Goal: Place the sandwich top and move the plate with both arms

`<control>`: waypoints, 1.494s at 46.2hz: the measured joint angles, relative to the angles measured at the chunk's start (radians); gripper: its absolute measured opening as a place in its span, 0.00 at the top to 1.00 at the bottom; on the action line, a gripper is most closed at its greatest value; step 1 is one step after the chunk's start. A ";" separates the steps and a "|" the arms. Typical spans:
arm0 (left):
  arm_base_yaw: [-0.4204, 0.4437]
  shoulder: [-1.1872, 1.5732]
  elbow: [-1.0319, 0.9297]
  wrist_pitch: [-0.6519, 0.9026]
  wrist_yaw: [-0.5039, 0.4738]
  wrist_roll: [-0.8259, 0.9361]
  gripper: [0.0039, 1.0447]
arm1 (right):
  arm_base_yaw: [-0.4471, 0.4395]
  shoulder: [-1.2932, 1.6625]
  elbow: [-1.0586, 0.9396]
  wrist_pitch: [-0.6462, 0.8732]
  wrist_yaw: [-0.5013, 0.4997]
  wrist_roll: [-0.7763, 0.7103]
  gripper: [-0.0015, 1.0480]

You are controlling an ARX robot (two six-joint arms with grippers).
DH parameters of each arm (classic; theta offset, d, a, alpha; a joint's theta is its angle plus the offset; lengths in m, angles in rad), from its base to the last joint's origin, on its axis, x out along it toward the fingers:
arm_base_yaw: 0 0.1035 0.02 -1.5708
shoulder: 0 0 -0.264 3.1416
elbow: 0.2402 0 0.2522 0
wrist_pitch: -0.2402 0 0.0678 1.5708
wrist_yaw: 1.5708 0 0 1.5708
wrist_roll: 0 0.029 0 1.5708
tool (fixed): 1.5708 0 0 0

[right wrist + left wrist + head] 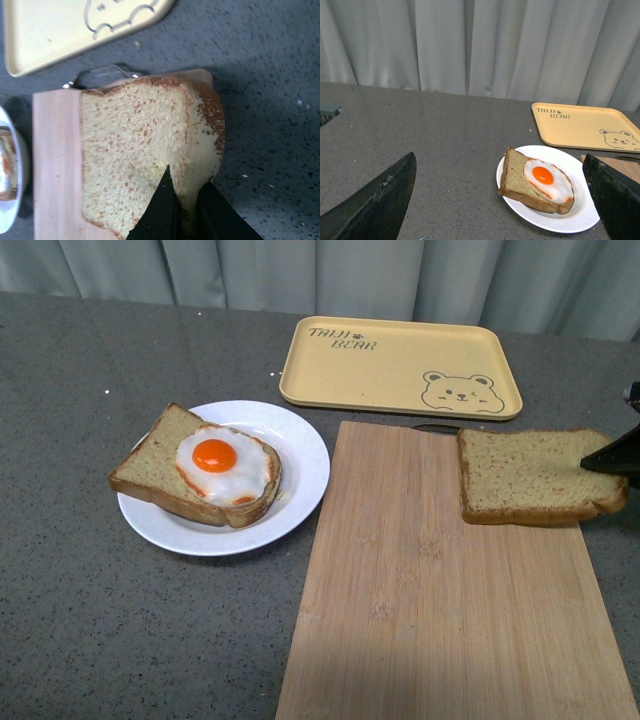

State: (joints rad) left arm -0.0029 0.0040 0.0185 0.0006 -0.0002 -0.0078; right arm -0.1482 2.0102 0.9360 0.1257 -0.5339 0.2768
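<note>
Right gripper (598, 462) pinches the crust end of the sandwich top (530, 475), which lies on the far right corner of the wooden board (440, 600), its end overhanging the board's right edge. Left gripper (499, 155) is spread wide, holding nothing. The plate (300, 490) sits just left of the board, with bare grey surface (90, 630) around its near side.

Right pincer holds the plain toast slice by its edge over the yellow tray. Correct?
No. The right pincer holds the plain toast slice by its edge over the wooden cutting board, not the yellow tray; the front view shows it.
</note>
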 joint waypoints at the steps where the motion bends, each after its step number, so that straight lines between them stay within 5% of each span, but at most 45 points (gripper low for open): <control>1: 0.000 0.000 0.000 0.000 0.000 0.000 0.06 | 0.003 -0.012 -0.007 0.012 -0.006 0.010 0.97; 12: 0.000 0.000 0.000 0.000 0.000 0.000 0.06 | 0.126 -0.182 -0.116 0.339 -0.097 0.316 0.97; 23: 0.000 0.000 0.000 0.000 0.000 0.000 0.06 | 0.339 -0.081 -0.101 0.593 -0.042 0.613 0.97; 40: 0.000 0.000 0.000 0.000 0.000 0.000 0.06 | 0.586 0.139 0.102 0.615 0.019 0.793 0.97; 57: 0.000 0.000 0.000 0.000 0.000 0.000 0.06 | 0.673 0.272 0.214 0.542 0.064 0.851 0.97; 69: 0.000 0.000 0.000 0.000 0.000 0.000 0.06 | 0.644 0.191 0.111 0.484 0.216 0.683 0.48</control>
State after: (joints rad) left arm -0.0029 0.0040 0.0185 0.0006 -0.0006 -0.0078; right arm 0.4957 2.2009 1.0466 0.6098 -0.3183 0.9600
